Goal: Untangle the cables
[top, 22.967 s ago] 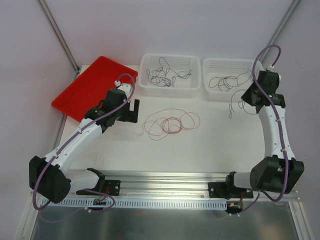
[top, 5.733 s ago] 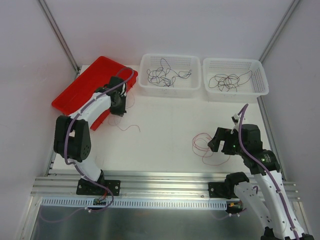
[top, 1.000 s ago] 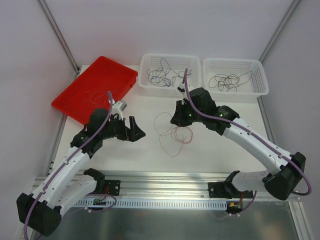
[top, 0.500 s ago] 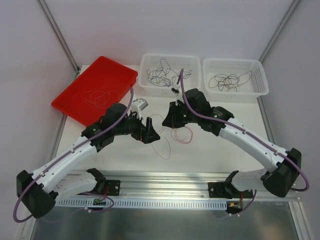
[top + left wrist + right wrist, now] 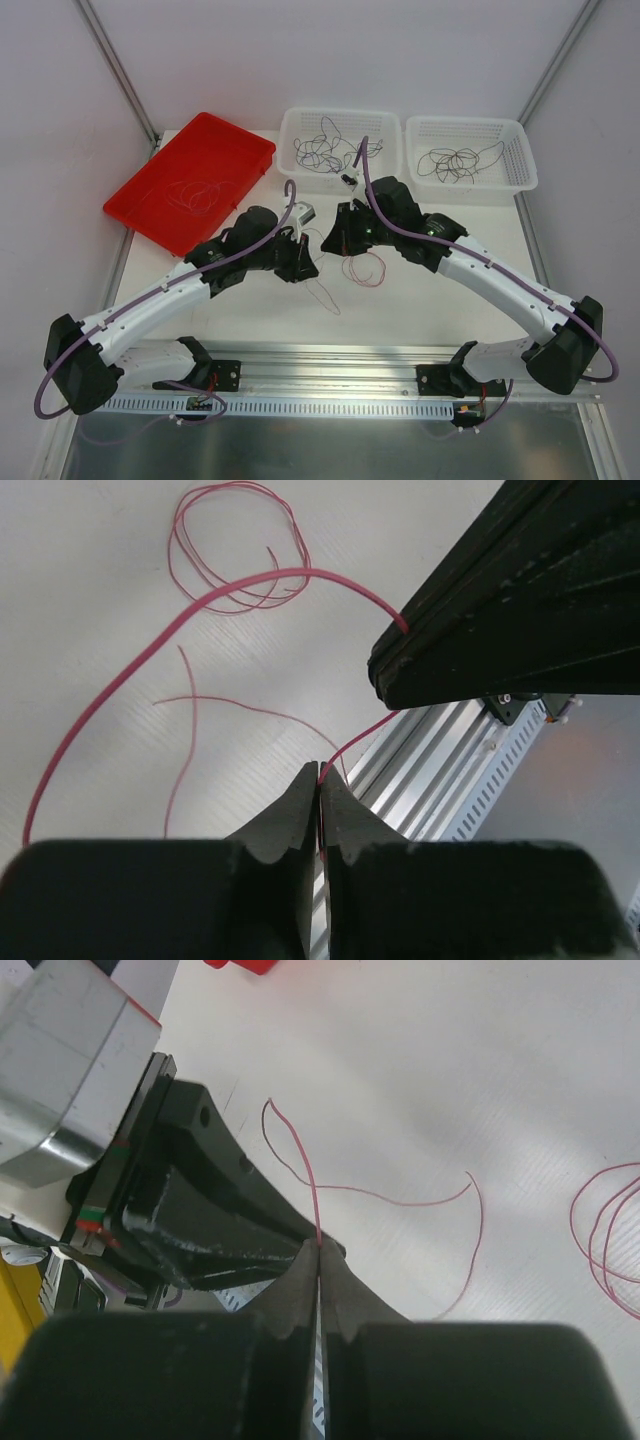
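Note:
A thin red-pink cable (image 5: 362,268) lies in loose loops on the white table between the two arms. My left gripper (image 5: 306,262) is shut on one strand of it, and the wire (image 5: 352,738) comes out from between the closed tips (image 5: 319,772). My right gripper (image 5: 333,236) is shut on another strand (image 5: 312,1192) just above its tips (image 5: 318,1245). The two grippers sit close together, almost touching. In the left wrist view the cable's loops (image 5: 235,550) rest on the table beyond. Its far ends trail toward the near edge (image 5: 330,300).
Two white baskets (image 5: 296,176) (image 5: 520,170) at the back hold dark cables (image 5: 330,152) (image 5: 458,162). A red tray (image 5: 140,205) at the back left holds a faint thin cable (image 5: 195,190). An aluminium rail (image 5: 330,360) runs along the near edge.
My left arm has moved a little toward the right gripper, and its jaws have gone from open to shut on the red-pink cable. The right arm has swung in from the right side.

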Action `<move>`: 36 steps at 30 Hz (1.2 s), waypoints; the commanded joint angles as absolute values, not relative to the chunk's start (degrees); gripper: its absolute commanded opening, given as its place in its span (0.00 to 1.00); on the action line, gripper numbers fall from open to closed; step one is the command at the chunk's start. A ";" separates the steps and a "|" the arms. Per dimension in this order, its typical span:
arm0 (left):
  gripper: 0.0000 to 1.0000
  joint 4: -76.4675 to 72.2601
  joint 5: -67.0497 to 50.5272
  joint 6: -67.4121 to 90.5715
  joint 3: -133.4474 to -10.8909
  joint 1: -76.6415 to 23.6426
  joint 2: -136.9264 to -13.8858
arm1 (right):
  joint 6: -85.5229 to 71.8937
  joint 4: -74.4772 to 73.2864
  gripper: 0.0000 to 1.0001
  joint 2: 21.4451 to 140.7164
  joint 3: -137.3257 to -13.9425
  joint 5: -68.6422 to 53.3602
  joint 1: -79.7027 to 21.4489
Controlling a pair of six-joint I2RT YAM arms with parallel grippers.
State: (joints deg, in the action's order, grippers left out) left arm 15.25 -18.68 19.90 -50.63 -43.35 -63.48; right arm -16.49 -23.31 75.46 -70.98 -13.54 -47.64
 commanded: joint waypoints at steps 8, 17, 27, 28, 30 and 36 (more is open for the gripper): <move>0.00 13.53 -16.00 18.90 -53.17 -44.12 -60.38 | -14.78 -23.37 0.37 72.07 -71.63 -11.17 -48.08; 0.00 28.38 -4.75 16.00 -66.61 -40.96 -65.82 | -5.01 -39.19 0.88 63.92 -73.39 7.63 -47.72; 0.00 34.71 -5.27 13.98 -86.89 -28.75 -71.98 | -8.96 -46.92 0.97 50.55 -59.43 21.80 -47.55; 0.00 35.15 -4.49 13.80 -88.40 -27.35 -73.11 | -9.92 -47.19 0.97 49.15 -58.63 21.45 -47.55; 0.00 35.94 -3.69 13.19 -93.13 -23.92 -74.44 | -10.89 -47.81 0.97 47.91 -56.53 20.83 -47.64; 0.00 35.95 -0.36 12.22 -104.49 -15.75 -80.06 | -13.09 -48.60 0.97 44.74 -54.14 20.04 -47.55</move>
State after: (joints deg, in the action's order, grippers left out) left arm 35.29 -3.49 14.00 -99.20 -18.81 -78.19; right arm -10.90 -47.75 46.46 -54.08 18.70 -47.55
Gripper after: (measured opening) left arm 0.006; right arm 0.969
